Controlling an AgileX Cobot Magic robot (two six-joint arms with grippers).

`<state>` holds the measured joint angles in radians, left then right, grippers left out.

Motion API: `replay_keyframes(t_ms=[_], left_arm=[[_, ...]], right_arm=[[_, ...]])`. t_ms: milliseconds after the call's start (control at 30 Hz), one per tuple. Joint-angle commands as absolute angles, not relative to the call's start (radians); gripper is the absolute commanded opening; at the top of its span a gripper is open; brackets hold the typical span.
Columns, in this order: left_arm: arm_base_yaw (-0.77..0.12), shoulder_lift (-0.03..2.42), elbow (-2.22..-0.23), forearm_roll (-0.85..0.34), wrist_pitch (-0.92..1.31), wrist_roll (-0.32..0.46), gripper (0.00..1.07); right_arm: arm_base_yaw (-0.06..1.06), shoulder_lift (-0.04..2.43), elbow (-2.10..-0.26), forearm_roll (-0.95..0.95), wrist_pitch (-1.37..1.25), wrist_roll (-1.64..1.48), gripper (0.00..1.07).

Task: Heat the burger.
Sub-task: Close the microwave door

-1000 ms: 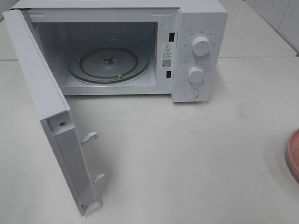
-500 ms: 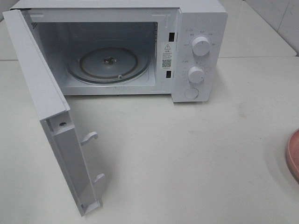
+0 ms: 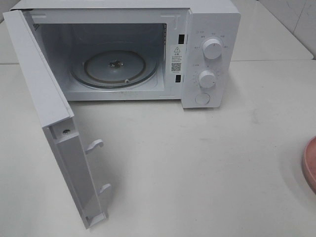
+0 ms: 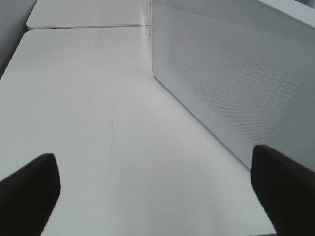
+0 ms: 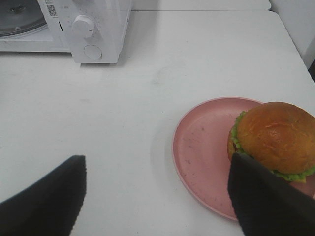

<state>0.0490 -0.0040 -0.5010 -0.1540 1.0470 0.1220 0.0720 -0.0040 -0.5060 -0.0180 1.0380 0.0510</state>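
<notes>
White tabletop (image 3: 207, 163) ran bare between everything. Nearest, the right gripper (image 5: 155, 196) stood with jaws spread wide and empty, one finger overlapping the burger (image 5: 273, 140), which sat toward one side of the pink plate (image 5: 202, 152); I could not tell whether they touched. Nothing had shifted over the last second, so the pickup looked not yet begun. Farther off, the left gripper (image 4: 157, 187) was spread wide beside the microwave (image 3: 210, 29), its door (image 3: 44, 113) swung open, turntable (image 3: 114, 69) empty.
</notes>
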Motion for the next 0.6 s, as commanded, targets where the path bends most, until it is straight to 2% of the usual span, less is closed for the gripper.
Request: replay_keyframes(t_ms=[33,600], left_arm=[[0.053,-0.026,-0.498,-0.16,1.039,0.122,1.05],[0.053,-0.026,-0.498,-0.175,1.036,0.121,1.05]], right_arm=[[0.067,-0.031,-0.506,-0.015,1.038,0.043,0.76],[0.067,-0.031,-0.506,-0.015,1.038,0.043,0.76]])
